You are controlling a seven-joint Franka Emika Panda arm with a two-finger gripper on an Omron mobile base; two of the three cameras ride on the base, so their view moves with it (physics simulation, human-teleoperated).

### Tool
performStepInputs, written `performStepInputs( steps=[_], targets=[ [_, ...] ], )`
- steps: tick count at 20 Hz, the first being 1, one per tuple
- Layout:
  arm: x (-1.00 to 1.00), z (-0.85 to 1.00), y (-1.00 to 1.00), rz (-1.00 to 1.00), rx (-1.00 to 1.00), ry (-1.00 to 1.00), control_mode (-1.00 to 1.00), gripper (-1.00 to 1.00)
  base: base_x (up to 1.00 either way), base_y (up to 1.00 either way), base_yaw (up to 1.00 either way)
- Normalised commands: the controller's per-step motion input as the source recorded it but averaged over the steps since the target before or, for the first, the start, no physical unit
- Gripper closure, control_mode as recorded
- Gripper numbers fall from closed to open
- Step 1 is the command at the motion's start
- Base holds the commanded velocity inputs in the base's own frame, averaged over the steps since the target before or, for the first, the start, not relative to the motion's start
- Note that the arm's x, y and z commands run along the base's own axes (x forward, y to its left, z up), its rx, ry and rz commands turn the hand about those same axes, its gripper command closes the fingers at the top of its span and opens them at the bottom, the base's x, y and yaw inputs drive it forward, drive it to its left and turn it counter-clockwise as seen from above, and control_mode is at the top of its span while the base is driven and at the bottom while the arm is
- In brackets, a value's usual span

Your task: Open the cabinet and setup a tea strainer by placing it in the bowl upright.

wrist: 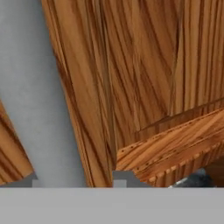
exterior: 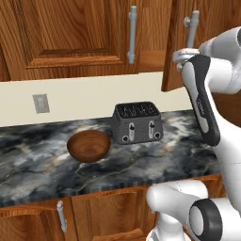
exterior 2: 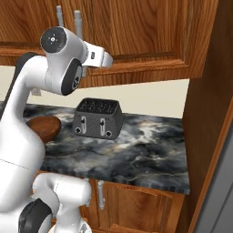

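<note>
The cabinet (exterior: 70, 33) hangs above the counter, and its right door (exterior: 176, 47) stands slightly ajar. My gripper (exterior: 186, 57) is up at that door's grey bar handle (exterior: 192, 23). In the hand view the gripper (wrist: 78, 181) straddles the handle (wrist: 39, 96). The jaws stand wider than the bar, with a gap on its right side, so the gripper is open. A wooden shelf (wrist: 175, 144) shows through the opening. The dark-brown bowl (exterior: 88, 145) (exterior 2: 43, 127) sits empty on the counter, left of the toaster. The tea strainer is hidden.
A grey toaster (exterior: 137, 123) (exterior 2: 98, 118) stands on the dark marble counter (exterior: 155, 160) against the wall. A wall outlet (exterior: 41, 103) sits at the left. Lower cabinets (exterior: 108, 212) run under the counter. A tall wood panel (exterior 2: 209, 113) closes the right side.
</note>
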Motion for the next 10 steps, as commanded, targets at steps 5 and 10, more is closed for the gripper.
performStepInputs(
  steps=[5,10],
  targets=[
    [-1.0,0.0,-0.76,0.0,0.07,0.06,-1.0,1.0,0.0,0.0,0.0],
    [-0.97,0.0,-0.87,0.0,0.11,0.05,-1.0,1.0,0.0,0.0,0.0]
  ],
)
